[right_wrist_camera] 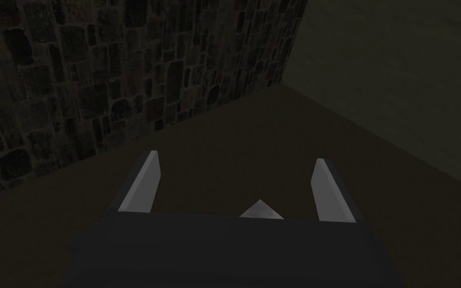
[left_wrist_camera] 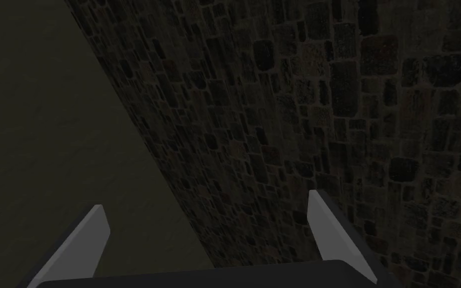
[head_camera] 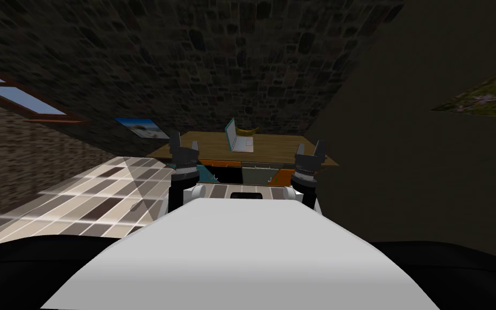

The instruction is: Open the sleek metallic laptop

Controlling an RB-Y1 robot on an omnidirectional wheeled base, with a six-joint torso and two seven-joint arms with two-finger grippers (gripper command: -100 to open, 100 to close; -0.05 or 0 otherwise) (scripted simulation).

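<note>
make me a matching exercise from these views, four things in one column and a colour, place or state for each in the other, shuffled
Things:
1. laptop
2. banana
3. table
4. left gripper

Descriptions:
a. yellow, lying just beyond the laptop
b. fingers apart, holding nothing
c. brown top, coloured drawer fronts
d. lid already raised, standing on the table

Pairs: 1-d, 2-a, 3-c, 4-b
</note>
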